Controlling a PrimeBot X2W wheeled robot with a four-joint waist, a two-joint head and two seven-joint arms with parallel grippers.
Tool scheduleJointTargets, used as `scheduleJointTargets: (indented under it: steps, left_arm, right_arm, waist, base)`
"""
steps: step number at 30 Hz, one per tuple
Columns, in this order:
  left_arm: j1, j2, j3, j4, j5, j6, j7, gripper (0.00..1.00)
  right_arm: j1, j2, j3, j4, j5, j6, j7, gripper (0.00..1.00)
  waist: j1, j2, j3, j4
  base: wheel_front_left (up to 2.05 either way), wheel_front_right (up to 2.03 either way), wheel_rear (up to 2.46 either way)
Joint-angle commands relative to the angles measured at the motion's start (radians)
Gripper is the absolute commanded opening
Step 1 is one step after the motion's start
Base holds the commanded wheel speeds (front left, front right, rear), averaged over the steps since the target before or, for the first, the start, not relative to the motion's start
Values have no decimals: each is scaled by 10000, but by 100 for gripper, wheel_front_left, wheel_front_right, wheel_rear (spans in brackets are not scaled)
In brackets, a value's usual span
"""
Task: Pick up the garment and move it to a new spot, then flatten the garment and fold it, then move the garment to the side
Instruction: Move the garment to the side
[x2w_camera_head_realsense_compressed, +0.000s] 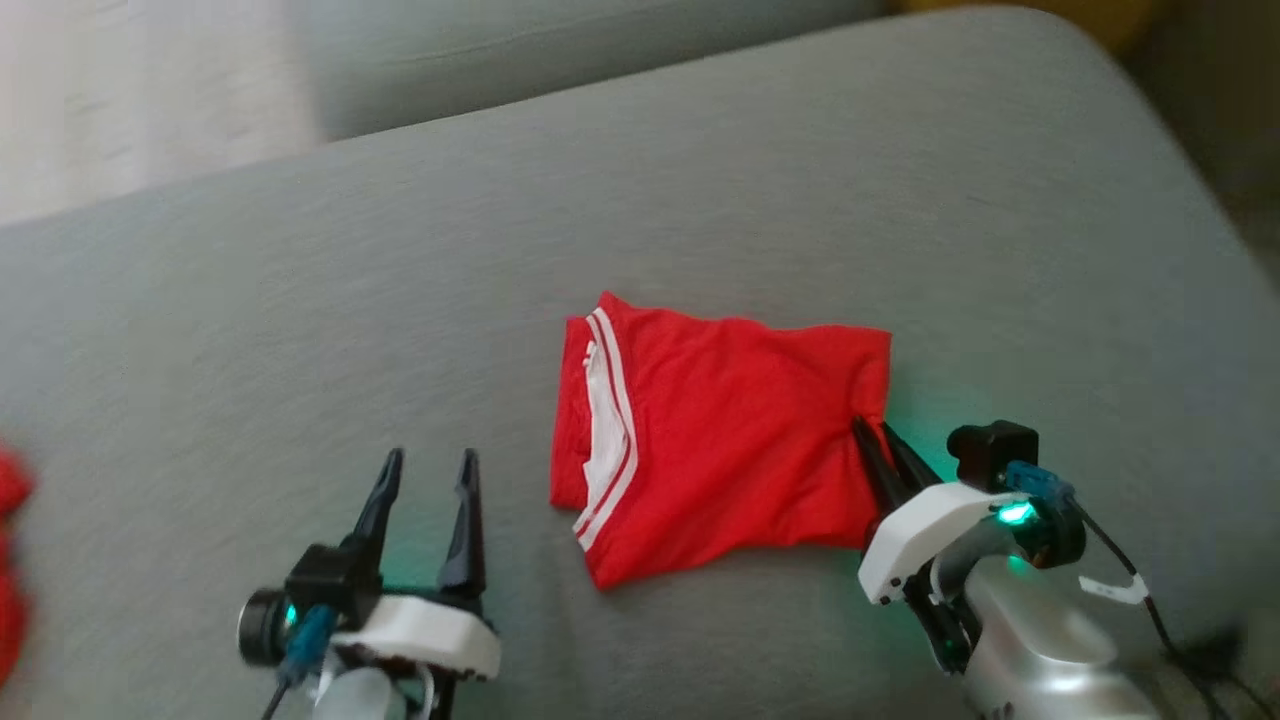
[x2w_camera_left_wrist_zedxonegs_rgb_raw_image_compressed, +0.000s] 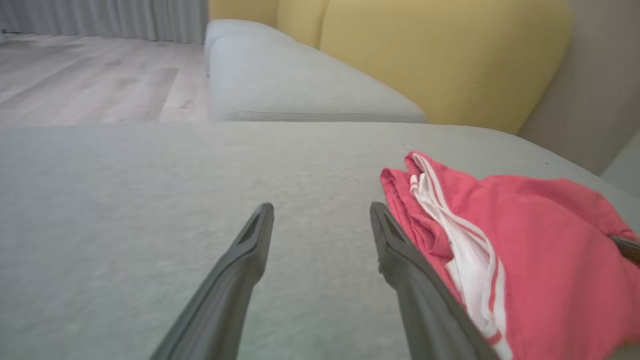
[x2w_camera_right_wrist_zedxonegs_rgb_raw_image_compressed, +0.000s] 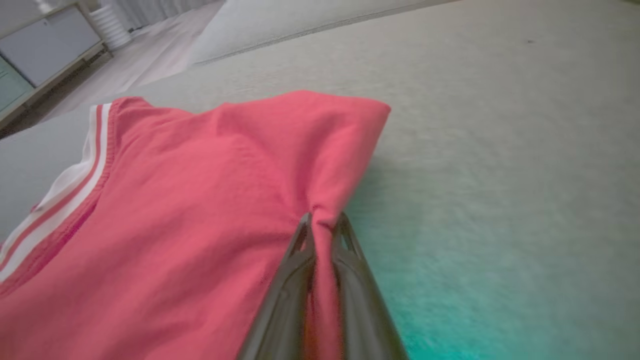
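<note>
Grey-green fabric sofa seat (x2w_camera_head_realsense_compressed: 300, 330) carries everything in the head view. A yellow upholstered back cushion (x2w_camera_left_wrist_zedxonegs_rgb_raw_image_compressed: 440, 55) and a pale wooden floor (x2w_camera_left_wrist_zedxonegs_rgb_raw_image_compressed: 90, 85) lie beyond it in the left wrist view. Near the middle of the seat lies a folded red jersey garment with white stripe trim (x2w_camera_head_realsense_compressed: 720, 430), its striped edge toward 9 o'clock. The right jaws, reaching in from 4 o'clock, are closed tight on a bunched pinch of cloth at the garment's 3 o'clock edge. The left jaws stand wide apart and hold nothing, just beside the garment at its 8 o'clock, with the fingers (x2w_camera_head_realsense_compressed: 465, 520) pointing toward 12 o'clock.
</note>
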Motion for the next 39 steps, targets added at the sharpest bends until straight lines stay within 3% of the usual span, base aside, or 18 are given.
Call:
scheduleJointTargets:
  steps: [1, 7, 17, 23, 30, 39]
  left_arm:
    - [-514, 22, 149, -337, -58, -74, -82, 100]
    - [-734, 22, 40, -235, -75, -130, -82, 100]
    - [-940, 22, -18, -21, 61, -191, -82, 100]
    - [-1072, 22, 5, 106, 336, -260, -82, 100]
    - [-1406, 22, -169, 134, 534, -362, -82, 100]
    - [-2040, 22, -475, 72, 592, -324, -82, 100]
  right_arm:
    - [-95, -19, 228, -380, 48, -9, -108, 0]
    - [-55, -19, 133, -707, 225, -9, -109, 0]
    - [-454, -21, -487, -1118, -55, -9, -110, 0]
    - [-1866, -615, -744, -1084, -637, -9, -110, 0]
    - [-4062, -2025, -1172, 66, -1500, -9, -70, 0]
    - [-6165, -4310, -3934, 2345, -3264, -9, 95, 0]
  waist:
    - [-1, -1, 95, -1871]
    - [-1, -1, 335, -2993]
    - [-1, -1, 845, -3061]
    - [-1, -1, 1374, -2293]
    - [-1, -1, 2130, -1022]
    - [-1, -1, 2839, 429]
  base:
    - [0, 0, 0]
    - [0, 0, 0]
    - [0, 0, 0]
    - [0, 0, 0]
    - [0, 0, 0]
    - [0, 0, 0]
